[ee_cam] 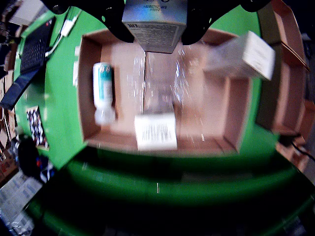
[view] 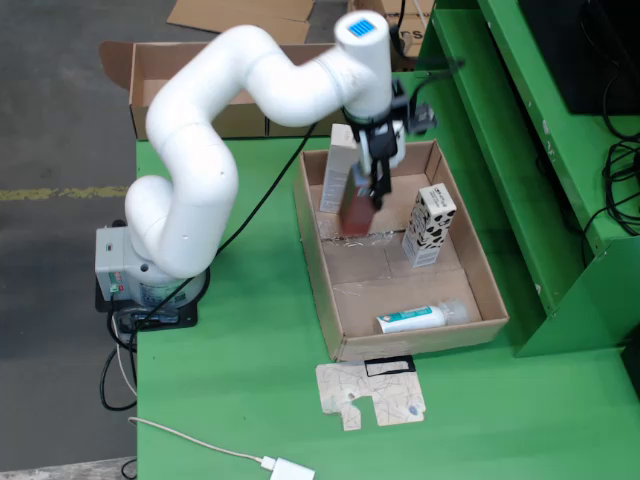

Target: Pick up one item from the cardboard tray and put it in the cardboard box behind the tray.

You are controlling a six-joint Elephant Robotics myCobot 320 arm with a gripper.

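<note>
The cardboard tray [view: 345, 300] lies on the green table. My gripper [view: 368, 195] is shut on a reddish box [view: 355, 212] and holds it above the tray's far left part. In the gripper view the held box [ee_cam: 155, 24] shows a silvery end face between the dark fingers [ee_cam: 115, 19]. In the tray are a tall white box [view: 340, 160], a black-and-white patterned carton [view: 428, 225] and a white bottle with a teal label [view: 412, 319]. The open cardboard box [view: 190, 85] stands behind the tray, at the table's far edge.
A flattened printed card piece [view: 372, 392] lies in front of the tray. A white cable and plug [view: 285, 468] lie at the front edge. A green frame [view: 520, 150] rises at the right. The arm's base [view: 150, 285] stands at the table's left edge.
</note>
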